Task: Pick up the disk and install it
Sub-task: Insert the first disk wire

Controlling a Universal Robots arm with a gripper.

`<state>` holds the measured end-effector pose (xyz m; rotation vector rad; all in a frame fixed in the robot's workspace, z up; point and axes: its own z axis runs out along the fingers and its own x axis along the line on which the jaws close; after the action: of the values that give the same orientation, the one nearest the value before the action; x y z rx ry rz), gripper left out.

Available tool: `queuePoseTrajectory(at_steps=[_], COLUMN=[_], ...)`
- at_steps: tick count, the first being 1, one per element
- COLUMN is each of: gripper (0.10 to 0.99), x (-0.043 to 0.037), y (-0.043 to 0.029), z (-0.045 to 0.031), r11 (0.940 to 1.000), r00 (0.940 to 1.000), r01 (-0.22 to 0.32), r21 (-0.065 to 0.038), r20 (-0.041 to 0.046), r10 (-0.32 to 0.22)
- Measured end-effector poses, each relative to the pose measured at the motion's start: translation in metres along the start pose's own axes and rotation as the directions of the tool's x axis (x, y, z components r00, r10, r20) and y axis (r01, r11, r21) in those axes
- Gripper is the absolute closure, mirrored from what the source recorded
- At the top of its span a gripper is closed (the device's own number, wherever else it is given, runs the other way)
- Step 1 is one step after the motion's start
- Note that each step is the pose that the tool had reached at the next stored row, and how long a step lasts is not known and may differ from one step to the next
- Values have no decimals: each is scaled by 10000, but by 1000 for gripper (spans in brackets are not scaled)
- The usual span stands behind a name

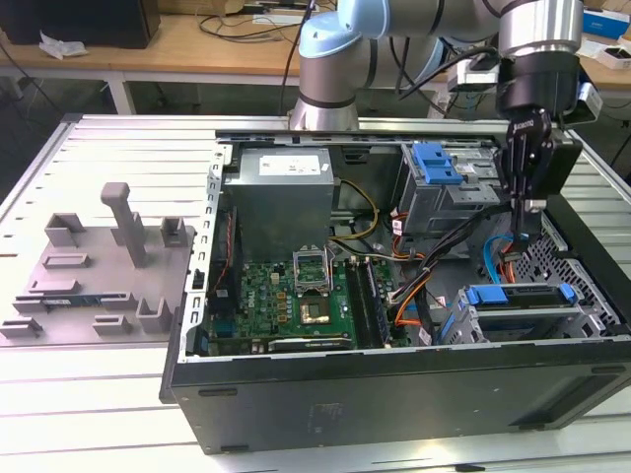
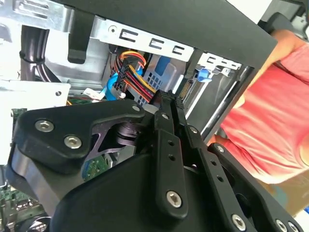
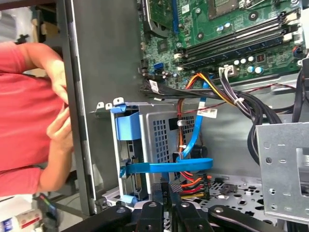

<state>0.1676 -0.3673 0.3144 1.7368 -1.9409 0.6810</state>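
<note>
Disk seated: the disk (image 1: 520, 295) stands on edge in the drive cage (image 1: 473, 330) at the open computer case's (image 1: 394, 404) near corner on the exterior view's right, its long axis running along the case's near wall, blue carrier ends pointing to either side. The arm's gripper (image 1: 527, 235) hangs just above it, pointing down, fingers held slightly apart, most likely by something between them. Red and yellow cables (image 3: 193, 182) lie by the fingertips (image 3: 160, 193), while a person in a red shirt (image 3: 24, 106) stands beside the case
</note>
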Motion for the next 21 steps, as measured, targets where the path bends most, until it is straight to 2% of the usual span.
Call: queuePoseTrajectory(at_steps=[1,2,5,6,7,9,12,15,20,21], gripper=[922,922,922,922,922,922,922,922,922,922], x=[31,55,125,143,169,216,307,376,507,544], y=[-3,-6,-14,-16,-19,-24,-34,-42,-56,-60], z=[4,7,21,25,34,57,118,144,147,149], r11=[10000,10000,10000,10000,10000,9999,9999,9999,9999,9998], r00=[9999,9996,9980,9974,9964,9953,9944,9930,9886,9868], r01=[0,1,4,5,7,9,9,11,15,17], r21=[-19,-32,-70,-79,-93,-106,-116,-129,-163,-174], r20=[168,294,632,717,845,964,1055,1178,1507,1619], r10=[0,0,0,1,1,2,4,4,10,12])
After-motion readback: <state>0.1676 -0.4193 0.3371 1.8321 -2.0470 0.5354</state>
